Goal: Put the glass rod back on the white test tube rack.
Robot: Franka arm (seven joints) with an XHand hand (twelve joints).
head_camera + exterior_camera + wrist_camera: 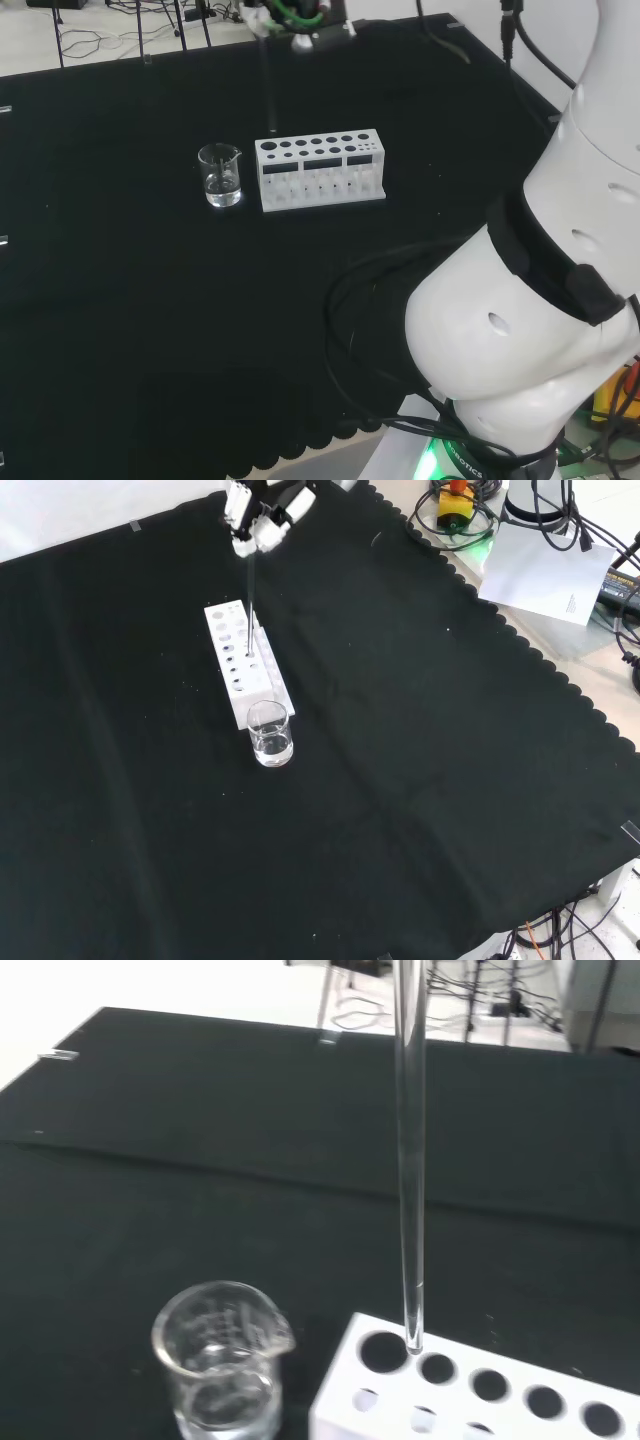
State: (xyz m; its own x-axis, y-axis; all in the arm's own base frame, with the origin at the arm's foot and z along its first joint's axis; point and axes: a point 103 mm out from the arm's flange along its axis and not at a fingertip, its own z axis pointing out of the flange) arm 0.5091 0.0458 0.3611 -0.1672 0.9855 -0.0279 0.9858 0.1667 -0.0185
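One hand [258, 520] works at the upper left of the front view, its fingers pinched together on the top of the glass rod [249, 590], which hangs straight down from it toward the white test tube rack [246, 665] below. That vertical line is what the coming move turns on: the rod's long axis stands upright, with the rack directly beneath the hand rather than off to a side. At the lower centre of the wrist view the rod's tip [412, 1338] lines up with the rim of a hole near the rack's end, between the first two openings of the row, but it still hangs in the air above the white top. Just beside that end of the rack stands a small beaker [220, 1365], apparently holding some clear liquid. My judgement is that a straight descent, perhaps with slight sideways correction, would seat the rod.
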